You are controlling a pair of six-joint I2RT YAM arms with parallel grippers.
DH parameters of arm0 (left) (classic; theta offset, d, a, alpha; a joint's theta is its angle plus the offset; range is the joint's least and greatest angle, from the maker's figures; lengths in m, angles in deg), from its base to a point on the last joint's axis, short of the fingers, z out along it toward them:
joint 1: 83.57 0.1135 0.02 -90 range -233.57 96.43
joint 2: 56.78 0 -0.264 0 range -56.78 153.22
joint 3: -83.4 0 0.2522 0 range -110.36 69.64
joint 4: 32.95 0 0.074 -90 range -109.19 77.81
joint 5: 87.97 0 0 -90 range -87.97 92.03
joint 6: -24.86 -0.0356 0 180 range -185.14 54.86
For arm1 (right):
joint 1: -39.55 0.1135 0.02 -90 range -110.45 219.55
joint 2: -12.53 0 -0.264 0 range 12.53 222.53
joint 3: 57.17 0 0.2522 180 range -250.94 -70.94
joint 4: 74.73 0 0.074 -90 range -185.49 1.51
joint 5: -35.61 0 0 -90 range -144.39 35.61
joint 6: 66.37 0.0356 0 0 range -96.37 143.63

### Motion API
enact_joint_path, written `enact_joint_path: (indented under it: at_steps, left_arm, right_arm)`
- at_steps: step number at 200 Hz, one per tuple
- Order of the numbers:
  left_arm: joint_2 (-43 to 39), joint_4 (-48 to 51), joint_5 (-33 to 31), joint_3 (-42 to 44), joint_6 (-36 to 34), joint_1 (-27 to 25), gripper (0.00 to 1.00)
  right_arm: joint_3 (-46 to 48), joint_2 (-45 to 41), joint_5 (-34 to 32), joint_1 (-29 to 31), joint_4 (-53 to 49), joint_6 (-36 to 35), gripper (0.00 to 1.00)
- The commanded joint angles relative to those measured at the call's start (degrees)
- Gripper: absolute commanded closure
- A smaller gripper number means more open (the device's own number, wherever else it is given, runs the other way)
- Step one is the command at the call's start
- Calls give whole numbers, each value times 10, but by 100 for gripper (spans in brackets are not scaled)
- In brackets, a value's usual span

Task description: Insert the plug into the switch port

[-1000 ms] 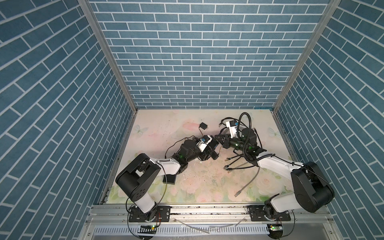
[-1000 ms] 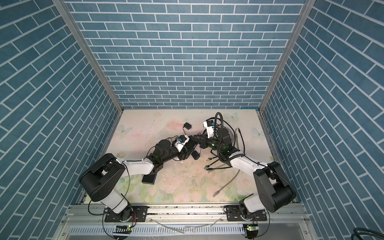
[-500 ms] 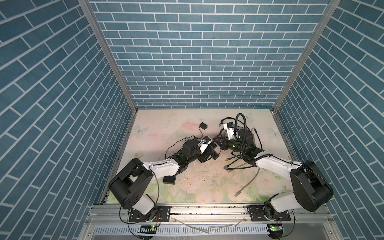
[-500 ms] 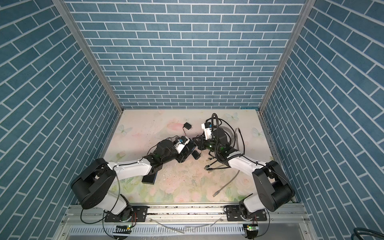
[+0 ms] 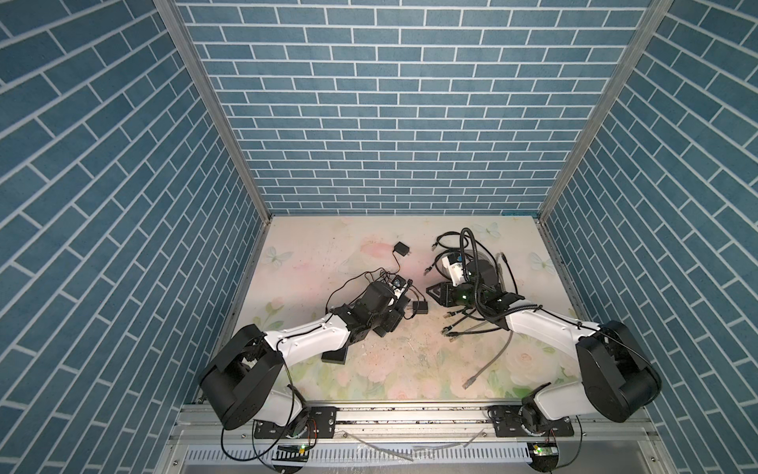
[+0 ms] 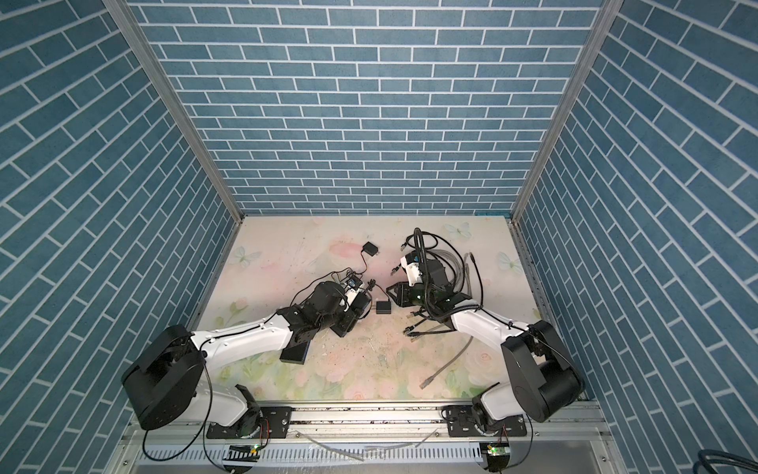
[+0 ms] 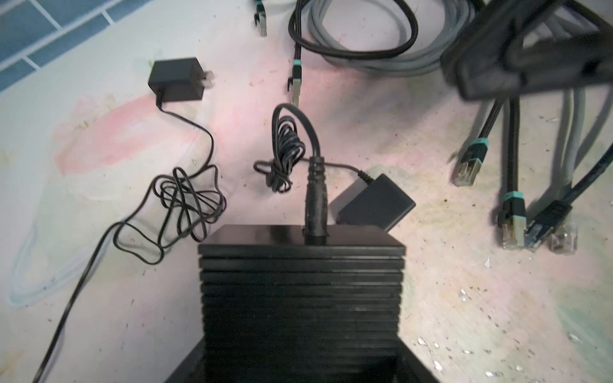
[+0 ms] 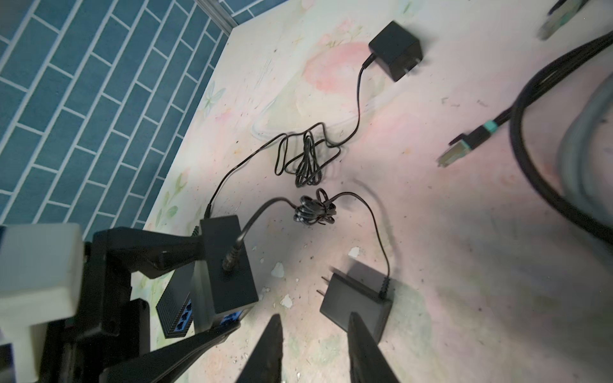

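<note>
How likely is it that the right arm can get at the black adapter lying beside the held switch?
Likely yes. The right end effector hovers open right at the adapter, with nothing lying between them; the held switch sits off to one side, clear of that path.

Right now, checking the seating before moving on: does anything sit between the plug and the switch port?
Nothing visible does. The plug already stands in the port on the switch. The right fingers stand open, clear of it.
</note>
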State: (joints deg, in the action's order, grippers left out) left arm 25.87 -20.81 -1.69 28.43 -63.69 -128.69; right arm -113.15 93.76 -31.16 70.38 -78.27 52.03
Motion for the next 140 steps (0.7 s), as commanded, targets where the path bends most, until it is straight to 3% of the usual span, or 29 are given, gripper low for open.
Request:
enact_joint_path:
  at_steps: [1, 63, 140]
  left_arm:
    - [11, 36, 13, 1, 30, -18, 33]
    - [61, 108, 33, 0, 90, -26, 32]
    - [149, 117, 87, -56, 87, -40, 31]
  right_arm:
    - [-9, -34, -29, -12, -18, -27, 64]
    - [-19, -28, -34, -20, -12, -28, 62]
    - [-20, -23, -40, -20, -1, -24, 62]
